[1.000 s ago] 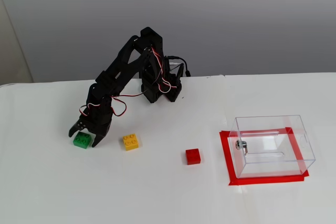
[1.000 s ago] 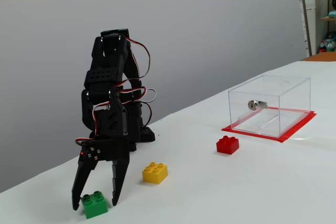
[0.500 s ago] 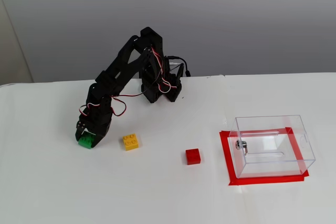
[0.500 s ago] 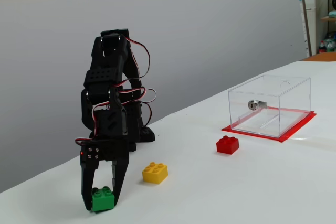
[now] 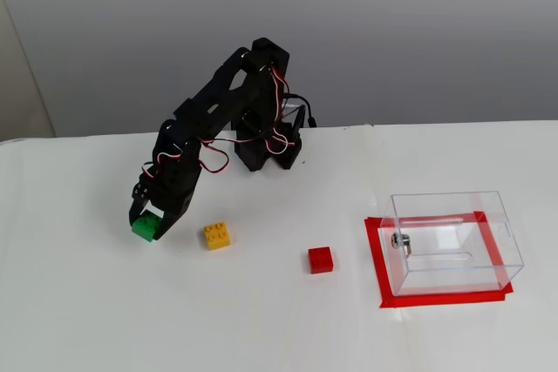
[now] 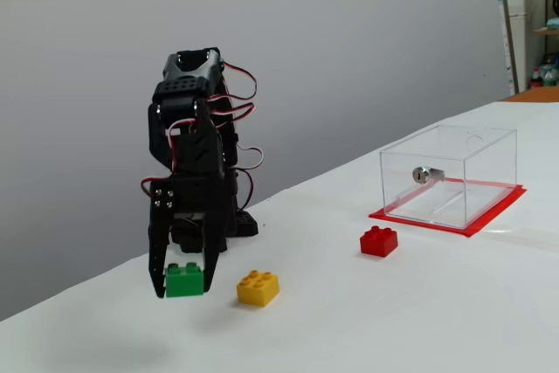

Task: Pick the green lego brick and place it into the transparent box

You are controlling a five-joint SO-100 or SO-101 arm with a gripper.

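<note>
- The green lego brick (image 5: 146, 228) (image 6: 184, 280) is clamped between the jaws of the gripper (image 5: 150, 226) (image 6: 182, 279).
- In a fixed view, the brick is seen raised clear of the white table (image 6: 419, 321), at the left of the scene.
- The yellow brick (image 5: 217, 235) (image 6: 258, 287) is located just right of the gripper, on the table.
- The red brick (image 5: 320, 260) (image 6: 378, 241) is located further right, between the yellow brick and the transparent box (image 5: 453, 241) (image 6: 450, 172).
- The box is positioned at the far right, on a red taped outline (image 5: 377, 259) (image 6: 489, 216), with a metal knob (image 5: 399, 240) (image 6: 422, 175) on its left wall.
</note>
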